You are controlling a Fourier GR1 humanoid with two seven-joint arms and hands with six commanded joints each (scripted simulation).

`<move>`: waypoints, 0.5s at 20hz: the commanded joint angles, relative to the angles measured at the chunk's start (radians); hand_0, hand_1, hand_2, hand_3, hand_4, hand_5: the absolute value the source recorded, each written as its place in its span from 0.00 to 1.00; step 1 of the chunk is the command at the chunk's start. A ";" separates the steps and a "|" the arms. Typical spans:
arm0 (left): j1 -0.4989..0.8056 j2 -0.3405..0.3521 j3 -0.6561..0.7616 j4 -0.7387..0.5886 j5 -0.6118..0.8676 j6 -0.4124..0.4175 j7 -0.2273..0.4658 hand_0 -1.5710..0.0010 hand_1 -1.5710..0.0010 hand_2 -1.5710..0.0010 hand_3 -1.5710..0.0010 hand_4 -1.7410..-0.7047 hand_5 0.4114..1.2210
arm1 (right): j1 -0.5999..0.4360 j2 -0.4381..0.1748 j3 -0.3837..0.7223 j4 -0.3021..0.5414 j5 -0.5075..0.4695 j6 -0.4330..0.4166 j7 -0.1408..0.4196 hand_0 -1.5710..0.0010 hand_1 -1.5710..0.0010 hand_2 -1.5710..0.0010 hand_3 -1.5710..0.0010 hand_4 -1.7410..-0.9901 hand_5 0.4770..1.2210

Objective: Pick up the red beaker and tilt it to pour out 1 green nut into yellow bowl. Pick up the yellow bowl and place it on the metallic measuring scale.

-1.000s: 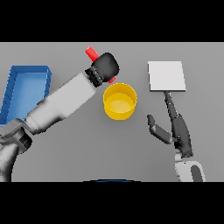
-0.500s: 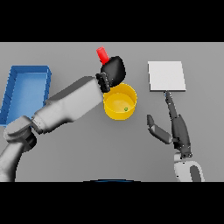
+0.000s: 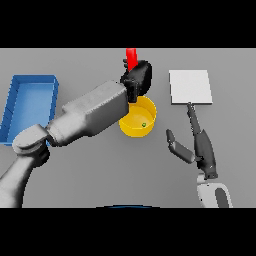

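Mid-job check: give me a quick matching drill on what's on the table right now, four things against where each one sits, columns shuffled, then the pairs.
Things:
1. beaker
2. nut
3. scale
4. tray

Places:
A. inside the bowl
B. far left of the table
C. held in the left hand, above the bowl's far rim
D. right of the bowl, just beyond the open right hand

Pairs: 1-C, 2-A, 3-D, 4-B
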 commanded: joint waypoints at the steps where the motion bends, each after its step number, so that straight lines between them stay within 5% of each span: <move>1: -0.014 0.000 0.008 0.016 0.002 0.039 -0.009 0.00 0.00 0.00 0.00 0.01 1.00 | -0.007 -0.005 -0.003 -0.001 0.000 0.001 0.007 1.00 1.00 1.00 1.00 0.95 0.28; 6: -0.154 0.042 0.125 0.115 0.066 0.079 -0.045 0.00 0.00 0.00 0.00 0.01 1.00 | -0.008 0.001 0.002 0.006 0.027 -0.023 0.007 1.00 1.00 1.00 1.00 0.96 0.28; 8: -0.185 0.071 0.190 0.150 0.108 0.078 -0.022 0.00 0.00 0.00 0.35 0.01 1.00 | 0.007 -0.007 0.004 -0.012 0.024 -0.016 -0.006 1.00 1.00 1.00 1.00 0.95 0.27; 10: -0.216 0.112 0.274 0.203 0.169 0.114 -0.038 0.00 0.00 0.00 0.22 0.01 1.00 | -0.007 -0.003 -0.005 -0.003 0.008 -0.010 0.030 1.00 1.00 1.00 1.00 0.97 0.27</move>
